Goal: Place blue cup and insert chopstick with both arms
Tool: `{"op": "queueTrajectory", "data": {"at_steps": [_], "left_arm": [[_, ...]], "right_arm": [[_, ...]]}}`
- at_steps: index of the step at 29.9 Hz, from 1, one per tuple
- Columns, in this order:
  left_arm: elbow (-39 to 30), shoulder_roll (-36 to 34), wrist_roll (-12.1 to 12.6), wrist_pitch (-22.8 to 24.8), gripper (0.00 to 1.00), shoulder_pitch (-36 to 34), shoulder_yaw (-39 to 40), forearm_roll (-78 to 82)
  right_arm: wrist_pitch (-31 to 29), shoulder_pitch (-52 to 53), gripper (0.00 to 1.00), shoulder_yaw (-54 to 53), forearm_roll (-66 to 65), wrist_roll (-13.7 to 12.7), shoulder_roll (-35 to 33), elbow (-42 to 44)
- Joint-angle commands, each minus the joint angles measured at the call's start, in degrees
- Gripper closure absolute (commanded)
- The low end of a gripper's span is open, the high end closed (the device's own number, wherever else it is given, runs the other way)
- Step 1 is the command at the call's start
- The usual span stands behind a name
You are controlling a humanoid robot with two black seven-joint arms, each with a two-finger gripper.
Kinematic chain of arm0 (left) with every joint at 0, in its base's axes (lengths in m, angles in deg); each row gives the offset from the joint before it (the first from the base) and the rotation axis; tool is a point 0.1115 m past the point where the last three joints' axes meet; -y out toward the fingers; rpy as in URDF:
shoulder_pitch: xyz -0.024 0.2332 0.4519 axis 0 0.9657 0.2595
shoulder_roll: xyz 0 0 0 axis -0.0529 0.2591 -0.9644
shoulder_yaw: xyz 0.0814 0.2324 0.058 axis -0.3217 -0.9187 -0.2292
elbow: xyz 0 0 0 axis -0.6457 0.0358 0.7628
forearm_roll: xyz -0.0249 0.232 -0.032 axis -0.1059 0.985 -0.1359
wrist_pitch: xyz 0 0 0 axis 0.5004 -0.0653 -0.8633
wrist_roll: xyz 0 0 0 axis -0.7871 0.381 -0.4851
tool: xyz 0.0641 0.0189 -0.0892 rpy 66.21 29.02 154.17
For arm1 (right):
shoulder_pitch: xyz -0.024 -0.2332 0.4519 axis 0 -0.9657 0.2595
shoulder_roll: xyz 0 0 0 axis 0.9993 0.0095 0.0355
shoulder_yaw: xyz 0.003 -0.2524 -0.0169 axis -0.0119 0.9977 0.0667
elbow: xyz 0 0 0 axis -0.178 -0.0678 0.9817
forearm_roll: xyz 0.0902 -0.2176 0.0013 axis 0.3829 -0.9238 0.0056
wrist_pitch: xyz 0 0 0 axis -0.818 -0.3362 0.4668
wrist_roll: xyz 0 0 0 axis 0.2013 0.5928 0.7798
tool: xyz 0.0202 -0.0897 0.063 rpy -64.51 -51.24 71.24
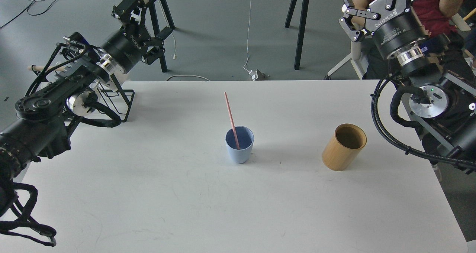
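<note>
Judging by looks, your light-blue tapered plastic cup (240, 146) holding the thin pink chopstick (231, 118) is light and tippy, so grasp it mid-wall; left gripper (143, 28) and right gripper (347, 17) both hang open, empty

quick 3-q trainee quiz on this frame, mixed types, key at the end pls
1. True or false: the chopstick lies flat on the table.
2. What stands right of the blue cup? A) white mug B) wooden holder C) plate
3. Fill in: the left gripper and right gripper both hold ____.

Key: 1. False, it leans inside the cup. 2. B. 3. nothing; both are open, raised clear of the table.
</note>
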Motion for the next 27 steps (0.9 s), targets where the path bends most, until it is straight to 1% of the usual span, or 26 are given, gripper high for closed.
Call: {"op": "queueTrajectory", "data": {"at_steps": [1,5,12,19,24,27], "left_arm": [[-1.2,-0.8,0.0,0.0,0.02,0.0,0.9,0.0],[-2.4,-2.3,0.0,0.0,0.02,0.6,3.0,-0.1],[-5.9,-5.4,0.0,0.0,0.02,3.1,7.5,-0.5],[-7.2,-5.8,0.0,0.0,0.02,5.1,12.0,-0.8],[-7.3,-5.9,0.0,0.0,0.02,5.2,12.4,-0.9],[-7.3,-6.0,0.0,0.0,0.02,5.3,12.3,-0.9]], "right_arm": [[-0.5,-0.7,0.0,-0.1,-0.2,0.0,-0.1,0.0],[-0.9,-2.4,0.0,0.0,-0.4,0.0,-0.3,-0.5],[-0.9,-5.5,0.0,0.9,-1.2,0.0,1.7,-0.7],[-0.8,-5.8,0.0,1.1,-7.0,0.0,4.3,-0.6],[-0.7,-6.4,0.0,1.1,-9.4,0.0,7.4,-0.6],[-0.6,-6.4,0.0,1.0,-9.4,0.0,7.7,-0.5]]}}
